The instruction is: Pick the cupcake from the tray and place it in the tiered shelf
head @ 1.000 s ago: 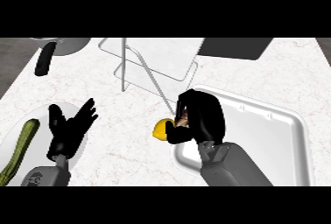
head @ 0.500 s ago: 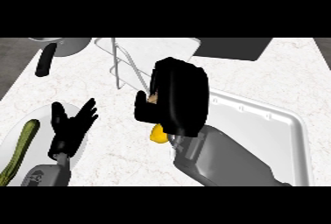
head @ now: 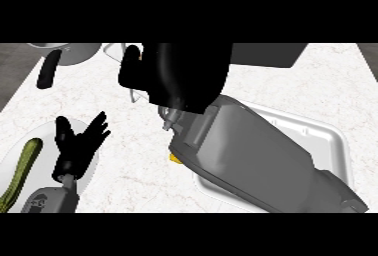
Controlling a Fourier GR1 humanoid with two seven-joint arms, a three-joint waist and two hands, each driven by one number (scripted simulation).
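Looming at top centre, right hand (head: 179,72), hold unclear; left hand (head: 77,142) fingers spread, holding nothing.

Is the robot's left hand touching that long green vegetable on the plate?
Apart. The head view shows the left hand open, with a strip of white plate between it and the green vegetable.

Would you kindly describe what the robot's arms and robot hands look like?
Both forearms are smooth, boxy grey casings: the right grey forearm fills much of the view, the left grey forearm shows only its end. Each carries a black robot hand: the left robot hand has slim fingers and a thumb, the right robot hand reads as a bulky dark mass. No cables show.
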